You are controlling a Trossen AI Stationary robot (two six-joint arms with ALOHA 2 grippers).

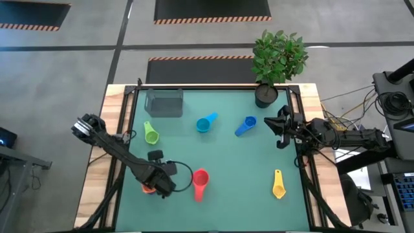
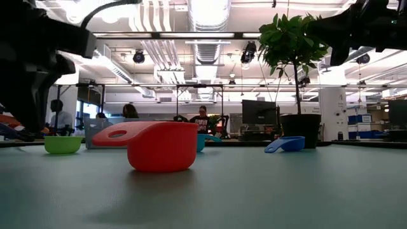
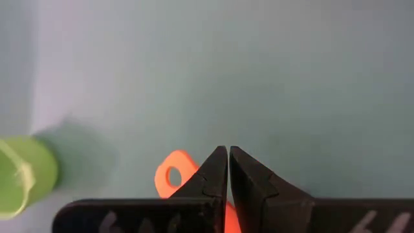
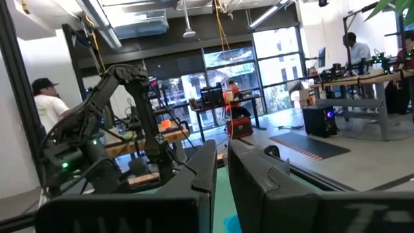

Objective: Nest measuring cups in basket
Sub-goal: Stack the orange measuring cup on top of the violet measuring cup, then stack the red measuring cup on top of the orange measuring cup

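Left wrist view: left gripper (image 3: 228, 150), pressed together, hangs over the orange cup (image 3: 174, 177); light, stiff, slippery plastic, best pinched at its handle.

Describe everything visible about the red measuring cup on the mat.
The red measuring cup is a small scoop of what looks like glossy plastic: a round bowl with a short flat handle ending in a hanging hole. It lies free on the green mat near the table's front edge. In the high view its open bowl faces up and the handle points toward the front. Nothing grips it. The left hand, shut, sits just beside it over an orange cup. In the low view it is the nearest object.
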